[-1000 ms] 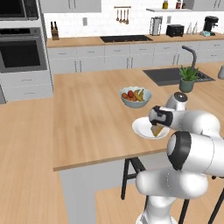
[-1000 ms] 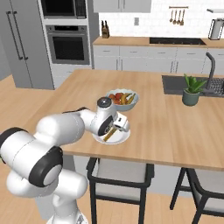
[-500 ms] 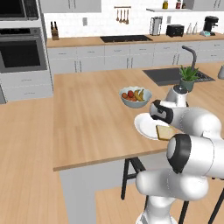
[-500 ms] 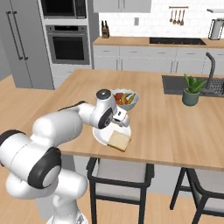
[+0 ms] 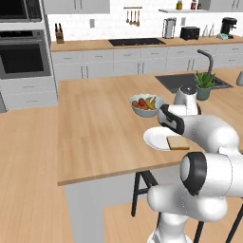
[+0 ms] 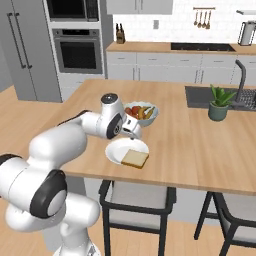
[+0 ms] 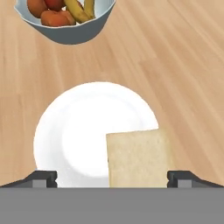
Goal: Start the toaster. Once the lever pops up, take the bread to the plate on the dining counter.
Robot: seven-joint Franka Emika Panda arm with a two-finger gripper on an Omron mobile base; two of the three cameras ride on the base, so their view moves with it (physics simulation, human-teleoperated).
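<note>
The bread (image 5: 178,142) (image 6: 135,159) (image 7: 138,157) lies flat on the white plate (image 5: 154,140) (image 6: 117,150) (image 7: 78,131), overhanging its rim on the side toward the counter's near edge. The plate rests on the wood-topped dining counter (image 5: 95,123) (image 6: 200,150). My gripper (image 5: 167,124) (image 6: 134,134) (image 7: 112,178) hovers just above the plate and bread, open, with nothing between its fingers. Its fingertips (image 7: 41,177) stand wide on either side of the slice without touching it. The black toaster (image 5: 190,33) stands far off on the back wall counter.
A pale bowl of fruit (image 5: 146,105) (image 6: 142,112) (image 7: 65,17) sits just beyond the plate. A potted plant (image 5: 204,85) (image 6: 219,104) and the dark sink (image 5: 185,81) with its faucet lie to the right. Stools (image 6: 137,200) stand under the counter's near edge.
One second ago the bread hung tilted at the gripper over the plate; now it lies flat on the plate, and the hand has risen slightly away from it.
</note>
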